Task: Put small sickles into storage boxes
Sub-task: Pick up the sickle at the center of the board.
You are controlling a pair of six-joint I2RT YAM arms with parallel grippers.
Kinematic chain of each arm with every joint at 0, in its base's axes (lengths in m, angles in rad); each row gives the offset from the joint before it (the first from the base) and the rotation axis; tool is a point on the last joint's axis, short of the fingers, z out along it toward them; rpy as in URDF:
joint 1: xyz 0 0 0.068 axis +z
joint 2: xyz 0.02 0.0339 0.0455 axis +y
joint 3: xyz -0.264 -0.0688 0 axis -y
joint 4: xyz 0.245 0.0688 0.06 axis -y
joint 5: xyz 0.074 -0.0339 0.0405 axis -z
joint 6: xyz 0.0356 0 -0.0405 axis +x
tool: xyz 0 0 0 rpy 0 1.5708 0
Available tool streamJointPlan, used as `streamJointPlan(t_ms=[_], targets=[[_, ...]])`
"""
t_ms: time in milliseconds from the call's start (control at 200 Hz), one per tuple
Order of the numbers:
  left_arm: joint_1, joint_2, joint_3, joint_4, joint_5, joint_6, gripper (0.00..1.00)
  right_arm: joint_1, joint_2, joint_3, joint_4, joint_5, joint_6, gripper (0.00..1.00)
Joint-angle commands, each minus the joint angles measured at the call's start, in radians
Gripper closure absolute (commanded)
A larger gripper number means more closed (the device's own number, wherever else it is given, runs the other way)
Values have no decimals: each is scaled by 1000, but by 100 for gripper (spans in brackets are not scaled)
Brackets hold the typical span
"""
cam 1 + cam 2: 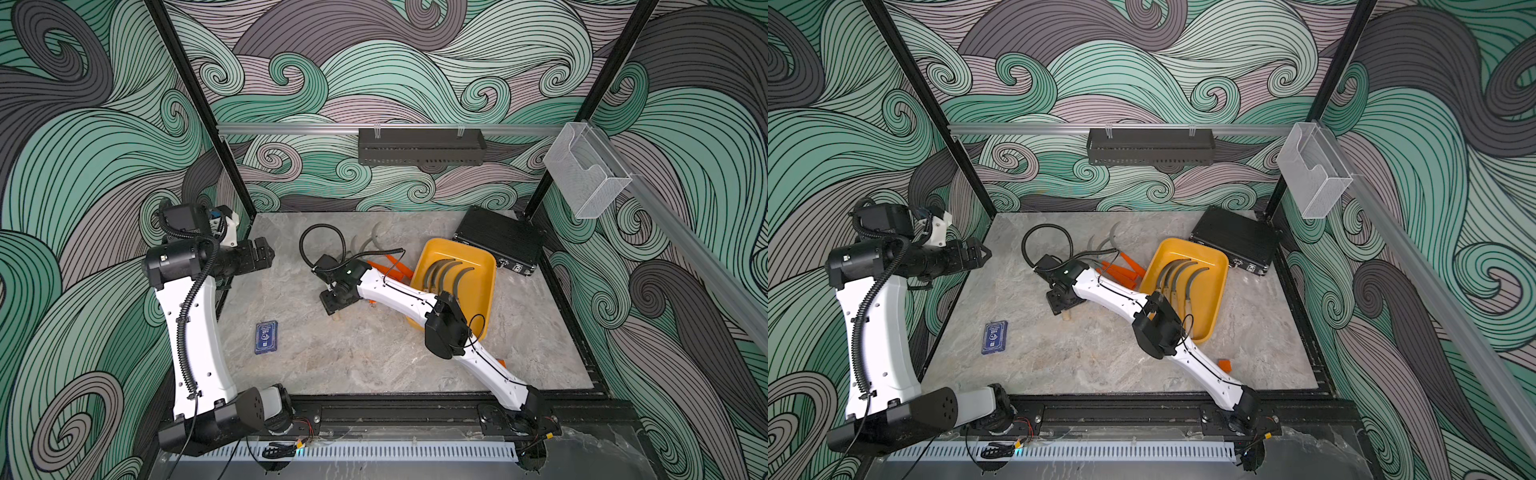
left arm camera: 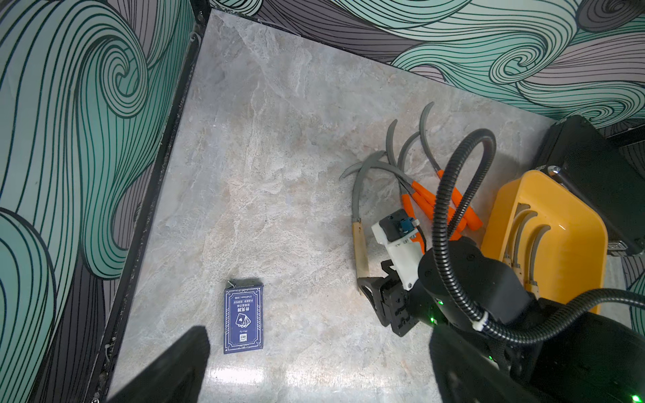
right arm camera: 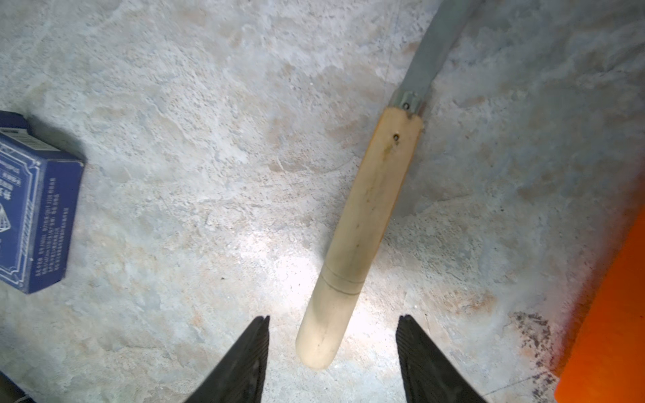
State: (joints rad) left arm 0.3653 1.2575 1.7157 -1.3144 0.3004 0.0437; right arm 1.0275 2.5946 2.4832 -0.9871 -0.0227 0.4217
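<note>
Yellow tray [image 1: 478, 307]: beside the loose pile, holding four sickles [image 1: 1179, 276] side by side, likely to leave room for more.
Left gripper [image 1: 268, 252]: raised at the table [image 1: 374, 365] edge, fingers spread wide, empty, seemingly parked clear.
Right gripper [image 3: 333, 317]: low, fingers parted either side of a handle's butt, not touching; apparently lining up a pinch.
Orange-handled sickles [image 2: 419, 195]: heaped on the table; count unclear, right arm [image 1: 399, 291] covering them in both top views.
Wooden-handled sickle [image 3: 366, 209]: flat on the table, blade tip cut off in the right wrist view.

The marble tabletop [image 1: 374, 357] carries loose sickles [image 2: 420, 192], a yellow tray [image 1: 478, 299], a black case [image 1: 498, 241] and a blue card box [image 1: 266, 337].
</note>
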Motion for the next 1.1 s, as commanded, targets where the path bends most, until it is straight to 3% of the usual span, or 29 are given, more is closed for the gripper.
streamJointPlan(t_ms=[0, 525, 1096], targets=[[6, -23, 0, 2, 16, 10, 2, 6, 40, 10, -28, -12, 3, 39], [5, -24, 7, -3, 26, 14, 1, 17, 86, 37, -68, 29, 24, 41], [6, -30, -8, 4, 46, 15, 1, 17, 100, 22, -149, 69, 53, 61]])
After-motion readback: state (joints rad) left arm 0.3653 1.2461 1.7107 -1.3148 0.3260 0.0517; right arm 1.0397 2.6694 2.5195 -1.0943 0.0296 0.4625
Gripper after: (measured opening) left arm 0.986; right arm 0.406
